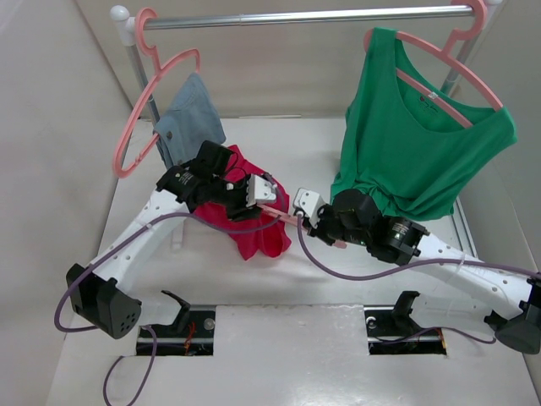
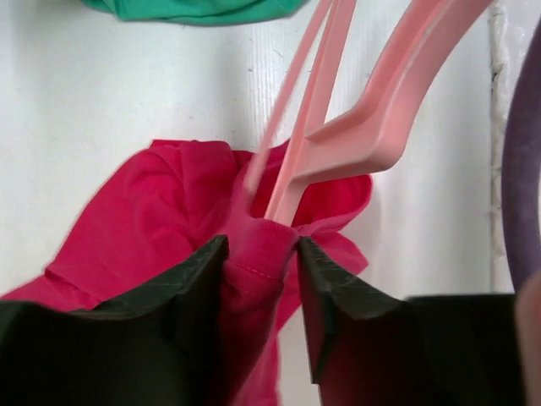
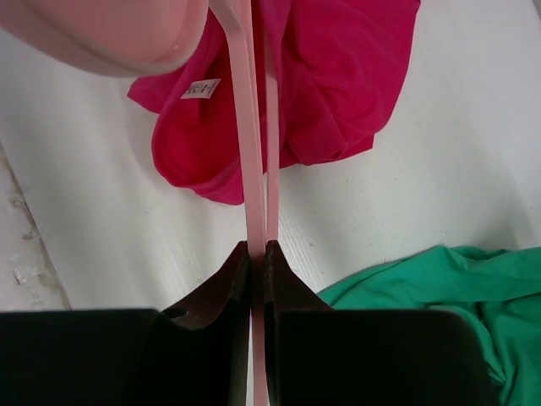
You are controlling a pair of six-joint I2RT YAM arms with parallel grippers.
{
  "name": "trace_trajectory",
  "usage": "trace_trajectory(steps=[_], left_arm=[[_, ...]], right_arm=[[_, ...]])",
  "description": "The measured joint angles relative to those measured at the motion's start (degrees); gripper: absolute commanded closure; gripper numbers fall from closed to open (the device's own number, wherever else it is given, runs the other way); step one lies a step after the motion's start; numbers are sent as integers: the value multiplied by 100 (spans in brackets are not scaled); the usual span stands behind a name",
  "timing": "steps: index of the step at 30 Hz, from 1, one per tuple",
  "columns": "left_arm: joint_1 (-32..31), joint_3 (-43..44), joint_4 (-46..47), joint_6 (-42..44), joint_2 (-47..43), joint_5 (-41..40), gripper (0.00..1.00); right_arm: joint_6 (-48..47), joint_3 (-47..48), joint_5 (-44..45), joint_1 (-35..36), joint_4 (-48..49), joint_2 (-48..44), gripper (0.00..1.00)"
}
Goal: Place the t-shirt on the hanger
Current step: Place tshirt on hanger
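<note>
The crimson t-shirt (image 1: 254, 235) hangs bunched from a hanger over the white table between the two arms. My left gripper (image 1: 264, 201) is over it, and in the left wrist view the left gripper (image 2: 262, 245) stands open. A hemmed fold of the t-shirt (image 2: 169, 211) sits loosely between the jaws, resting against the left one. The thin pink hanger (image 2: 372, 127) runs into that fold from above. My right gripper (image 3: 258, 249) is shut on a thin bar of the hanger (image 3: 254, 169); the t-shirt (image 3: 338, 76) lies beyond it. In the top view, the right gripper (image 1: 306, 213) faces the left one, with only a short piece of hanger (image 1: 286, 218) showing.
A green top (image 1: 414, 144) hangs on a pink hanger from the rail (image 1: 304, 17) at the back right, its hem near my right arm. A blue-grey cloth (image 1: 190, 118) hangs on another pink hanger (image 1: 135, 127) at the back left. Purple cables trail from both arms.
</note>
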Motion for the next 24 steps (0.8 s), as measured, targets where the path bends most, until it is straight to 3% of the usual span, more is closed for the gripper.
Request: trace_trajectory(steps=[2,5,9,17,18,21,24], left_arm=[[4,11,39,-31,-11,20,83],[61,50,4,-2,-15,94,83],[101,219,-101,35,-15,103,99],[122,254,-70,13,-20,129,100],[122,254,-15,-90,-20,103,100],[122,216,227,-555,-46,28,100],[127,31,636,-1043,-173,-118,100]], right_arm=[[0,0,-48,0,-4,0,100],[-33,4,-63,0,26,-2,100],[-42,37,-68,-28,103,-11,100],[-72,59,-70,-70,109,-48,100],[-83,59,-33,-70,114,-48,80],[-46,59,173,-81,232,-37,44],[57,61,372,-118,389,39,26]])
